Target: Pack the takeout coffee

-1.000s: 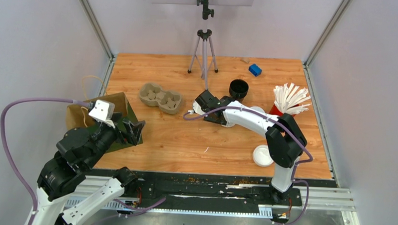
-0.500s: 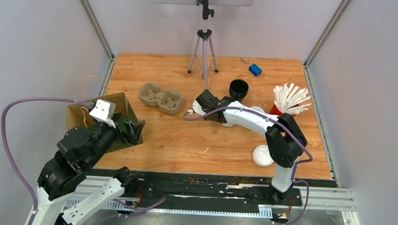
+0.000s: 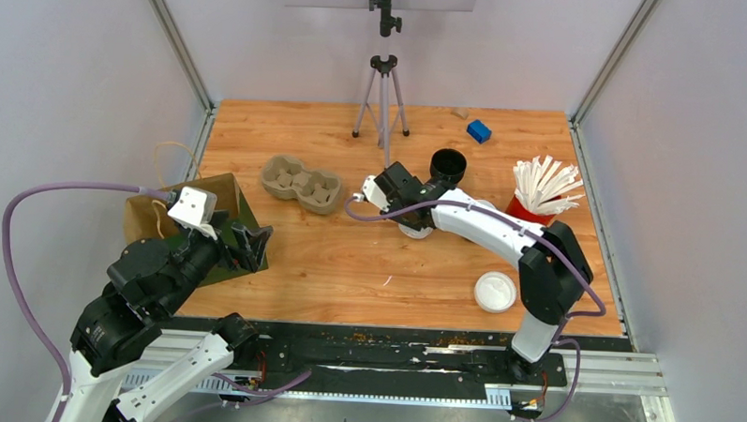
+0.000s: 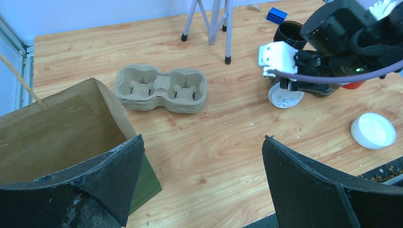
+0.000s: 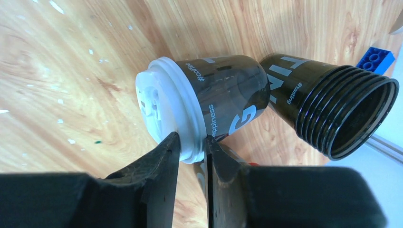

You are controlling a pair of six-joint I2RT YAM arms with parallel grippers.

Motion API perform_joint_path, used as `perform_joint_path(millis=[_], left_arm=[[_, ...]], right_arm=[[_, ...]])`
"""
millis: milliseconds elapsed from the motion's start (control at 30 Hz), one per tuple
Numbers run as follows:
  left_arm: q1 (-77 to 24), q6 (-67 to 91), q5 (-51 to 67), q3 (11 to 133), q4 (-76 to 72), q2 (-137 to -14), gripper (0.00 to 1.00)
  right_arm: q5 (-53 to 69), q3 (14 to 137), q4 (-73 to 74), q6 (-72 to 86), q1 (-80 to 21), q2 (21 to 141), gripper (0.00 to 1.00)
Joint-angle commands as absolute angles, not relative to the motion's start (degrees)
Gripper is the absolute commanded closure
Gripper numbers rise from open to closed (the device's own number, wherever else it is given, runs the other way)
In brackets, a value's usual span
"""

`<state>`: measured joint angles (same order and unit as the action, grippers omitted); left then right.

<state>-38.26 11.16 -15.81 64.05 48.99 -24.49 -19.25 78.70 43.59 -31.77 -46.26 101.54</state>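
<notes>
One cup (image 5: pixel 228 95): dark paper, white lid, mid-table, just beside the stack (image 5: pixel 332 109) of black cups.
Right gripper (image 5: pixel 192 147): clamped on the cup's lid rim.
Left gripper (image 4: pixel 202 142): spread wide, near the bag (image 4: pixel 47 133).
Table (image 3: pixel 349 266): wood, speckled.
Walls (image 3: pixel 75 69): pale grey.

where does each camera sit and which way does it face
top external: above and behind the bases, looking down on the table; left arm and right arm show.
left wrist: on the left arm, looking forward past the paper bag to the cup tray; open left gripper frames the bottom.
right wrist: low over the table, facing the lidded cup and cup stack; right gripper pinches the lid rim.
shared: top external and left wrist both show the cup tray and loose lid.
</notes>
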Motion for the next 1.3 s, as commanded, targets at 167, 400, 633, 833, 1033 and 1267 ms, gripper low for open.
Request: perform_joint_path(millis=[167,400,633,833,1033,1267], left_arm=[[-38.1,11.4,-16.0,64.9,48.3,-24.3,0.0],[-38.1,12.1,-15.5,64.3,47.7,-24.5,0.0],[-38.1,12.8,-14.8,63.6,47.0,-24.8,0.0],[-38.1,13.0,-14.6,63.8,47.0,-25.2,0.0],[-38.1,13.3,-14.6,63.9,47.2,-25.2,0.0],[-38.1,13.7,-14.3,63.6,46.8,-25.3,0.0]], right_arm=[[-3.6,80.4,41.6,-17.2,-44.9,92.7,0.77],[10.5,80.6,37.8,-1.4,-40.8,89.0,0.76],[23.8,74.9,29.6,15.6,-36.7,88.7,0.76],[30.3,69.8,21.9,26.6,-31.7,89.6,0.76],[32.8,69.0,21.2,29.2,-28.6,92.3,0.76],[33.2,69.5,22.6,31.1,-25.8,96.2,0.76]])
